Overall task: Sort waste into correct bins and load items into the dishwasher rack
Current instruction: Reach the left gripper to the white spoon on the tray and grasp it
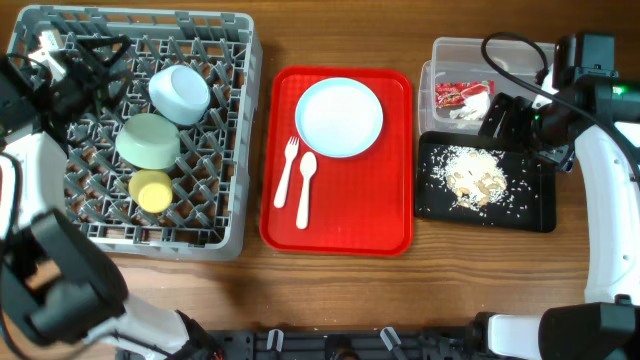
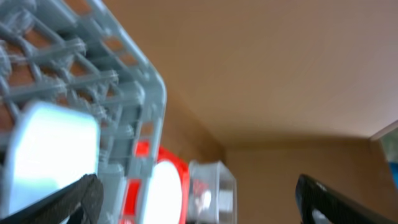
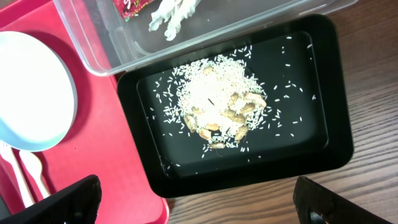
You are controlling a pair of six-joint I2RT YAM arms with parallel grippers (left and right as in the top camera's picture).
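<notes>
Over on the left of the table sits the grey dishwasher rack (image 1: 215,140), biggest thing out there, and it carries three pieces in a loose line from far to near. Dead centre lies the red tray (image 1: 350,215), running lengthways near to far. Right of that, on the near side, is the shallow black tray (image 1: 535,205), and the clear tub (image 1: 450,48) butts against its far edge.

Now the crockery. The pale round plate (image 1: 339,117) rests flat on the far half of the red tray. In the rack, the light blue bowl (image 1: 180,93) is tipped among the pegs at the far end of the line, with the pale green saucer-bowl (image 1: 148,141) just beside it on the near side.

On to the arms. The left gripper (image 2: 199,208) hangs over the rack's far left corner, jaws spread wide, nothing between them. The right gripper (image 3: 199,202) hovers above the spot where tub meets black tray, its fingers out at either edge of the wrist view, empty as well.

Smaller things now. The yellow cup (image 1: 152,192) stands nearest in the rack's line. The white spoon (image 1: 306,185) and fork (image 1: 288,168) lie side by side on the red tray, near-left of the plate, fork on the left. The crumpled napkin (image 1: 472,110) and red wrapper (image 1: 460,94) sit together in the tub. The rice scraps (image 1: 475,178) are heaped left of middle in the black tray, with loose grains scattered around.
</notes>
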